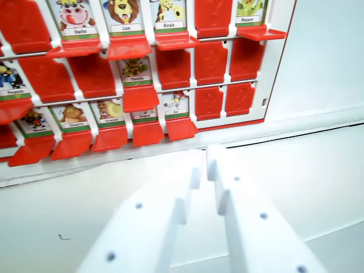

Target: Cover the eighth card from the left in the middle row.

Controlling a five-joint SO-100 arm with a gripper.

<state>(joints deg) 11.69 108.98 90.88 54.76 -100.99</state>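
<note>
The pincer (pixel 203 162) is held almost closed and empty, tips together for poking, just below the board (pixel 273 85), where the middle row's open card (pixel 135 71) waits up-left.

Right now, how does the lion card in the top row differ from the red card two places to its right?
The lion card is uncovered, showing a picture and name label; the red card shows only plain red. The lion card's red flap lies folded down and juts out below it; the red card's flap stands up, covering it. Both sit in the top row of the same white-framed board, above the white claw.
</note>
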